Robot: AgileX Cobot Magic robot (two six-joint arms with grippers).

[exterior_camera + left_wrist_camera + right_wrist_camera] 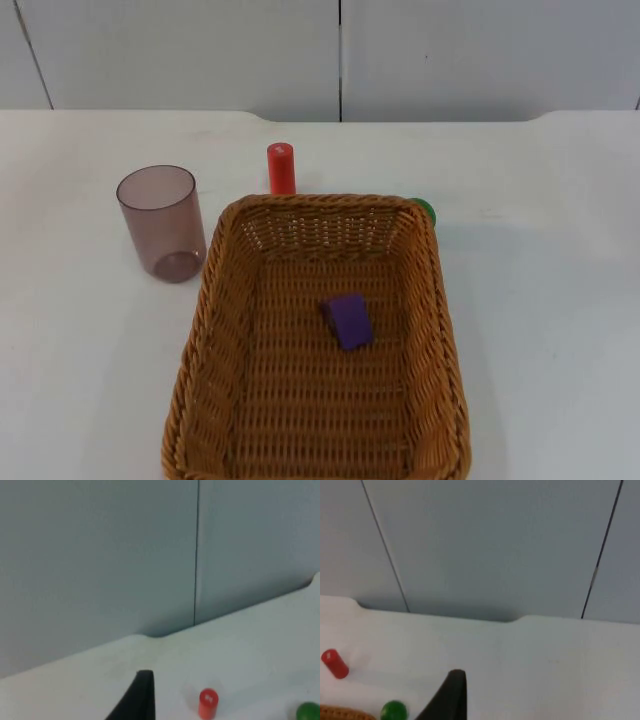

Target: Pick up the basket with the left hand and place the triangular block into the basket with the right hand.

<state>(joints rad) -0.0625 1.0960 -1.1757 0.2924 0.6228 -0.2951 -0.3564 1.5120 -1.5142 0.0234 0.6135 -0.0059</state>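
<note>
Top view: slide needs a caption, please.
Purple block lies inside wicker basket; tinted cup stands left.

left gripper: one black fingertip [137,697] stands up in the left wrist view, held above the table and aimed toward the wall.
right gripper: one black fingertip [449,696] stands up in the right wrist view, likewise held above the table and aimed toward the wall.
contact: neither fingertip touches anything.
jaw state: cannot be made out for either gripper.
</note>
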